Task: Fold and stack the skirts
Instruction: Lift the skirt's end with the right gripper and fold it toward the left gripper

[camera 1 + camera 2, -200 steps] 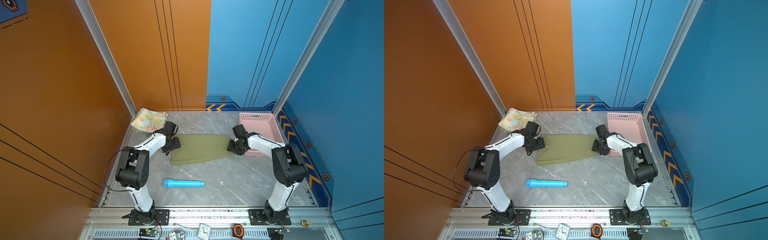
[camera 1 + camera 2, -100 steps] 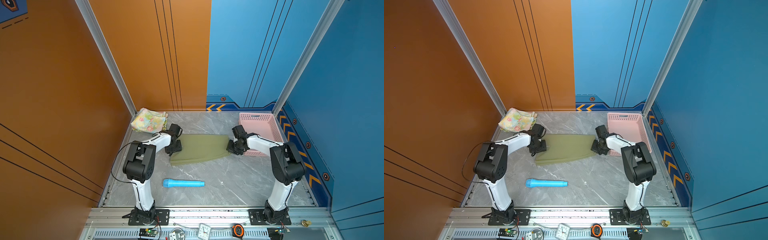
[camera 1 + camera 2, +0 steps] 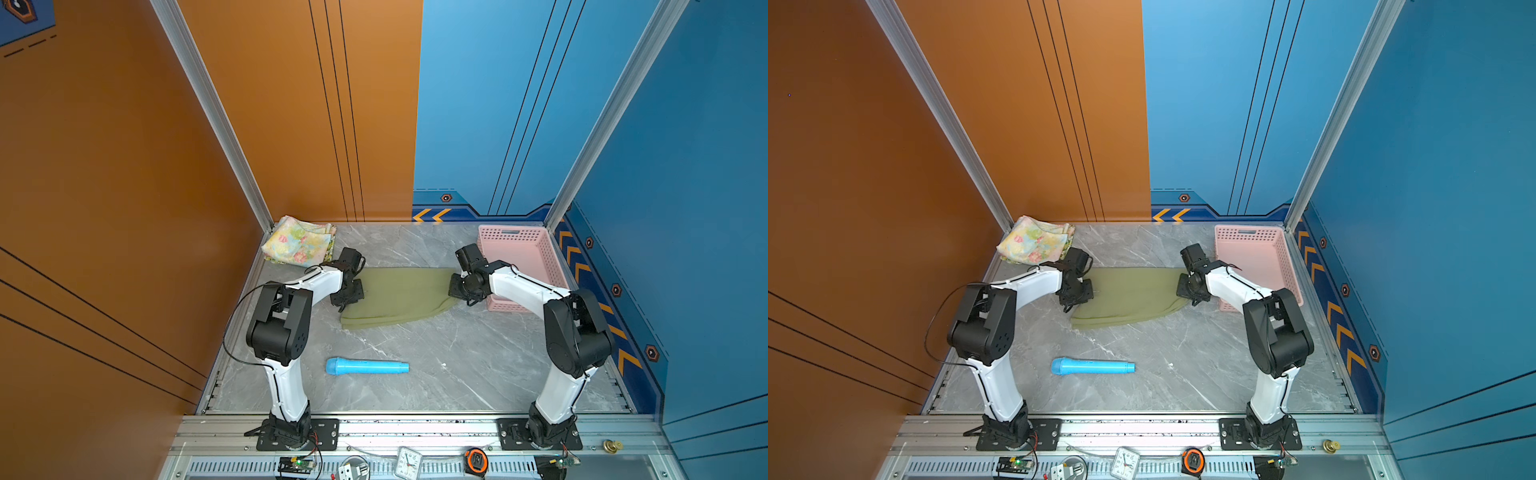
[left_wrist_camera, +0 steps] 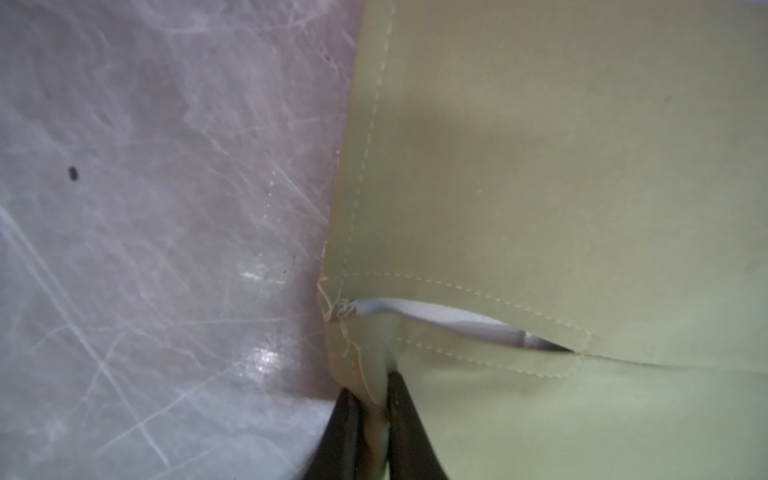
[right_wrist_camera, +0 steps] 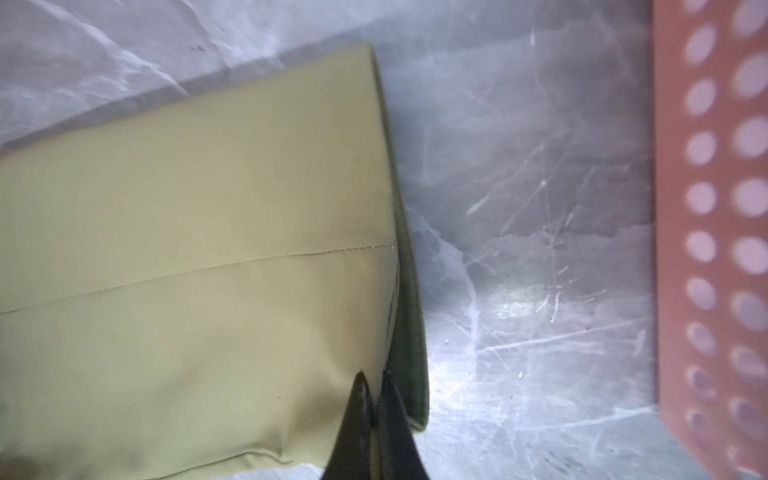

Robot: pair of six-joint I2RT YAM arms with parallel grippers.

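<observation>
Now the olive green skirt [image 3: 395, 297] lies flat on the grey marble desk [image 3: 457, 365], one end just beside the pink lattice basket [image 3: 519, 257]. At that end the right gripper [image 5: 374, 386] is closed on the skirt's folded edge. At the end far from the basket, the left gripper [image 4: 372, 399] pinches a stitched corner. A folded floral skirt [image 3: 299, 245] sits well apart from the basket, past that far end, and a blue toy microphone [image 3: 365, 367] lies well apart too.

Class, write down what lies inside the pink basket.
Only the pink basket shows its own bare floor and walls; no cloth is visible in it. The right arm covers its near corner, so that part is hidden.
</observation>
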